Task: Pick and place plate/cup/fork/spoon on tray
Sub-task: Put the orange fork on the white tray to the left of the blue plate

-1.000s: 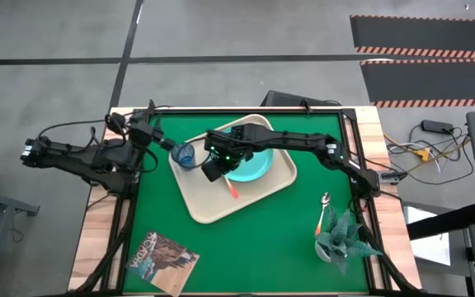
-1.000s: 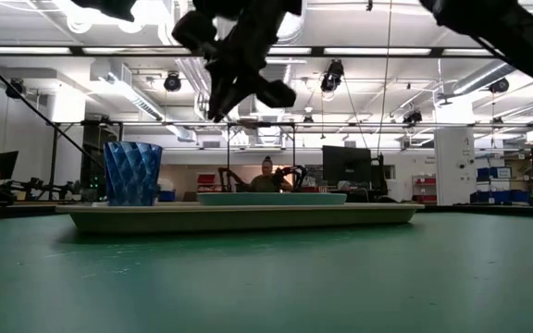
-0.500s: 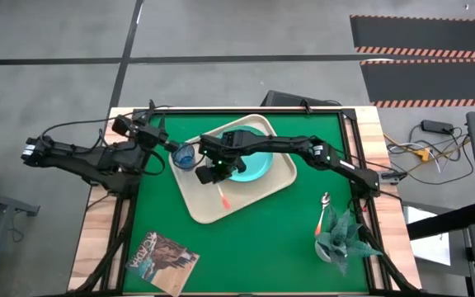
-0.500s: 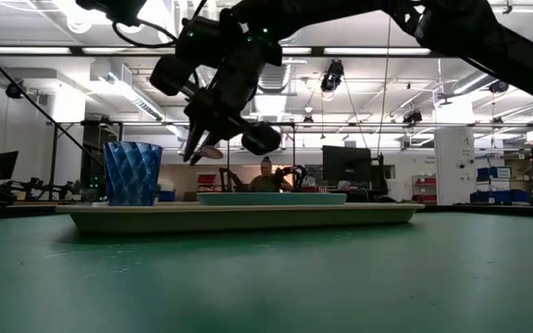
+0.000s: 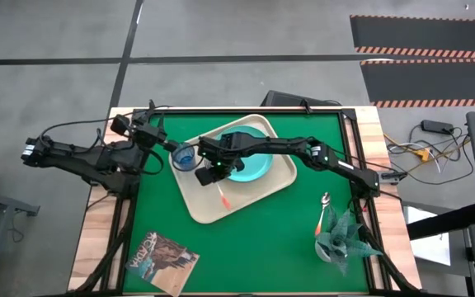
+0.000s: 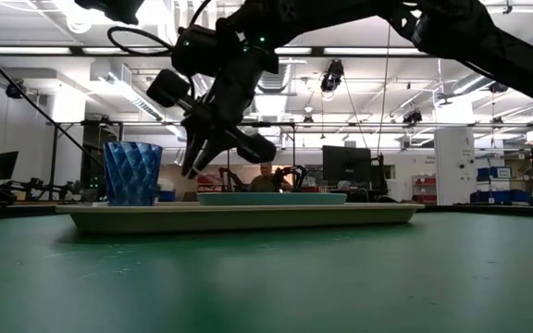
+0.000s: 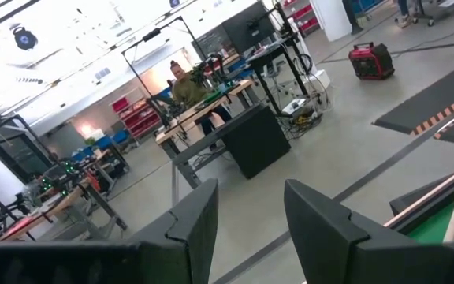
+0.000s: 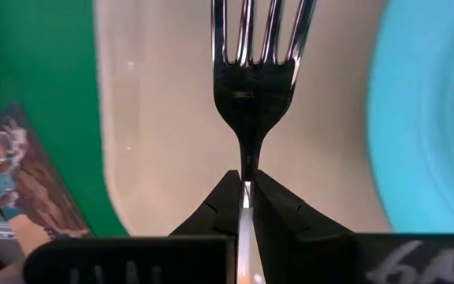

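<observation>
Fork: slim silver metal tines.

High view: looks straight down on the tray.
Low view: level across the table, same tray.
Right wrist view: close above tray.

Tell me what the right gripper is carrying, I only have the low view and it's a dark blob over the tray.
Observer: The right gripper is shut on the fork, pinching its neck just below the tines.
Operator: Over the plate or bare tray?
Observer: Bare tray. The high view puts the fork beside the plate, on the side toward the cup.
Operator: Spoon loaded yet?
Observer: No. The spoon lies on the green mat off the tray, next to the potted plant.
Operator: Left arm?
Observer: The left gripper is open and empty, parked at the table's left edge.
</observation>
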